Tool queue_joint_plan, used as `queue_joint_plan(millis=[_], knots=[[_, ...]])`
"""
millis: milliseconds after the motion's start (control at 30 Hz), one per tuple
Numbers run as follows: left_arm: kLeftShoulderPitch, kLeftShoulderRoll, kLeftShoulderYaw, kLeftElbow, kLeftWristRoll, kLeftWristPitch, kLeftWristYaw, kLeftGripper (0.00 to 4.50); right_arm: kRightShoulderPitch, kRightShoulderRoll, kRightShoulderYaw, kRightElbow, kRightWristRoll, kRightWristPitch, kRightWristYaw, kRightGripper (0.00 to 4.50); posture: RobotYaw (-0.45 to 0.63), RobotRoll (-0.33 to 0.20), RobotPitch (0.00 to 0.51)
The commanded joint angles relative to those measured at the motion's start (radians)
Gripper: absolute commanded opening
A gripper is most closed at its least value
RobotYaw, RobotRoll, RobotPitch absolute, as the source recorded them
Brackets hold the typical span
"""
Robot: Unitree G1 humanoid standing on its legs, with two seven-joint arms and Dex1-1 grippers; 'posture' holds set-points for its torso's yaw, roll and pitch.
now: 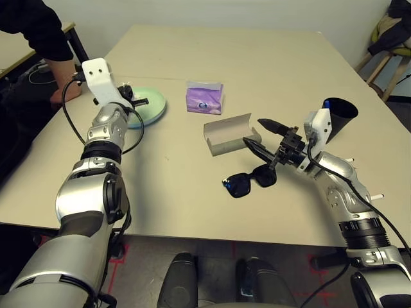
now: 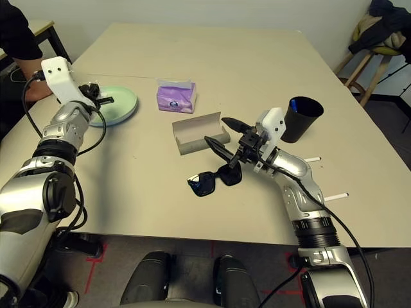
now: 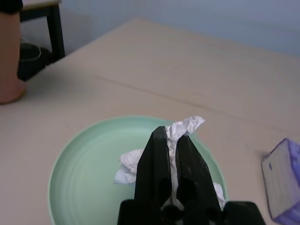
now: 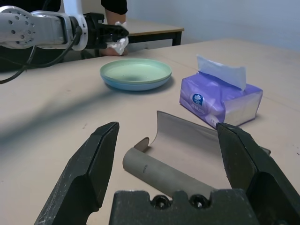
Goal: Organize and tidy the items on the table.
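1. Looking down from the head views, we see our left gripper (image 1: pixel 136 101) over the stacked pale green and pale blue round plates (image 1: pixel 154 110) at the far left of the large smooth beige table (image 1: pixel 270 70). Our right gripper (image 1: pixel 262 136) hovers with its fingers spread wide, above the black sunglasses (image 1: pixel 249 181) and just beside the open grey oblong glasses case (image 1: pixel 226 133). The purple tissue pack (image 1: pixel 204 97) sits between plates and case; the black cup (image 1: pixel 338 117) stands behind our right wrist, with thin white markers (image 2: pixel 336 196) near that forearm. A person's dark sleeve (image 1: pixel 38 25) shows at the far left.
2. In the left wrist view, our black fingers (image 3: pixel 154 164) are pinched together on the crumpled white tissue (image 3: pixel 185 127), held above the green plate.
3. In the right wrist view, our parted fingers (image 4: pixel 91 164) frame the case, with tissue pack and plates beyond.
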Motion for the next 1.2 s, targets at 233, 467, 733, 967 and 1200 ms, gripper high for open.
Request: queue_joint_plan(millis=[233,467,733,967,1200], knots=[[-0.013,-0.012,-0.036,0.041,0.053,-0.053,-0.028,2.68,0.013,0.000,0.004,-0.044,0.005,0.026,-0.011,4.50,0.20,0.000,0.053],[0.006,0.001,-0.033,0.035,0.060,-0.064,-0.033,4.44,0.010,0.001,0.005,-0.059,0.007,0.044,-0.016,4.50,0.21,0.000,0.055],[0.034,0.004,-0.016,-0.017,0.010,-0.062,-0.261,4.44,-0.007,0.002,0.001,-0.052,0.003,0.057,-0.029,4.50,0.22,0.000,0.060],[0.213,-0.005,-0.060,-0.304,-0.123,0.037,-0.787,4.44,-0.017,0.006,0.029,-0.050,-0.049,0.059,-0.073,4.50,0.24,0.000,0.071],[0.376,0.039,-0.131,-0.567,-0.169,0.139,-1.029,4.44,-0.027,-0.022,0.042,-0.046,-0.077,0.080,-0.078,4.50,0.24,0.000,0.087]])
